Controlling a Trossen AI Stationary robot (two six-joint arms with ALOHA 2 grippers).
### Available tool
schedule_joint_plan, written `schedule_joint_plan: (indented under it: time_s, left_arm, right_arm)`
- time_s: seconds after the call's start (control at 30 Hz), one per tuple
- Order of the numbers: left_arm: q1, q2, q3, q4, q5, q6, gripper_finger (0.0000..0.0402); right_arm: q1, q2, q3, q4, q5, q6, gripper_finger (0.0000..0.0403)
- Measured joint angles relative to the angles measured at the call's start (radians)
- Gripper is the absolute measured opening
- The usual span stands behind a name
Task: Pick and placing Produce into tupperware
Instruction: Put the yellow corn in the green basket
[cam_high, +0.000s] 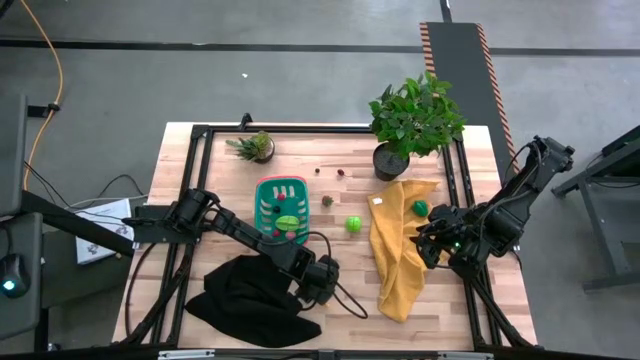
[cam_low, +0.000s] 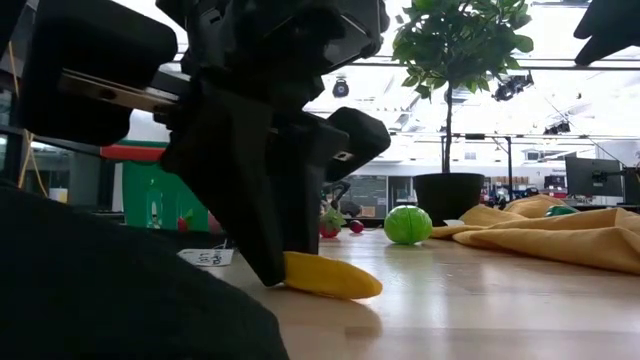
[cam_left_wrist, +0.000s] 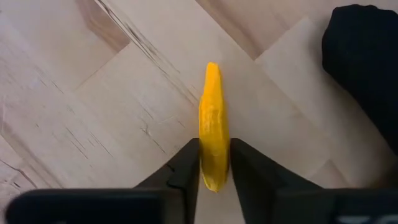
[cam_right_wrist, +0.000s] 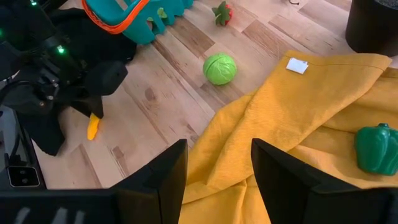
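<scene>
The left gripper (cam_left_wrist: 214, 163) sits low on the bench (cam_left_wrist: 93, 112), its two fingers (cam_left_wrist: 186, 165) pressed against the sides of a small yellow banana (cam_left_wrist: 213, 127) at one end of it. The banana lies flat on the wood with its long axis running straight out from between the fingers, so most of its length sticks forward past the tips. In the low view the banana (cam_low: 330, 277) is still touching the bench, so the lift has not yet happened. A black cloth (cam_high: 250, 295) lies just beside this gripper.

The basket (cam_high: 281, 208) stands on the bench farther back, beyond the left gripper (cam_high: 322, 283) and slightly toward the robot's left, with some toy produce already inside. The carry therefore looks like a short one, up and back over the basket's near rim, and the left arm is plainly the nearer one for it.

Off to the right, a green ball-shaped vegetable (cam_high: 353, 224) rests on bare wood between the basket and a yellow cloth (cam_high: 398, 255). A green pepper (cam_high: 420, 208) lies on that cloth. The right gripper (cam_right_wrist: 219, 167) hovers over the yellow cloth's edge with its fingers parted and nothing between them; it is the closer arm to the pepper. A few tiny pieces (cam_high: 327, 201) lie behind the basket, near the potted plants (cam_high: 415, 115).
</scene>
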Motion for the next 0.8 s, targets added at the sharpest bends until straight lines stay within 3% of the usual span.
schedule_joint_plan:
  time_s: [0.27,0.57,0.8]
  left_arm:
    - [0.000,-0.002,0.000,0.001,0.004,0.000,0.0009]
    - [0.000,-0.004,0.003,-0.004,-0.002,0.000,0.0025]
    - [0.001,-0.006,0.108,-0.072,-0.004,0.000,0.0027]
  right_arm:
    - [0.000,0.000,0.000,0.000,0.000,-0.007,0.0169]
    - [0.000,0.000,0.000,0.000,0.001,-0.007,0.0169]
    - [0.000,0.000,0.000,0.000,0.002,-0.008,0.0169]
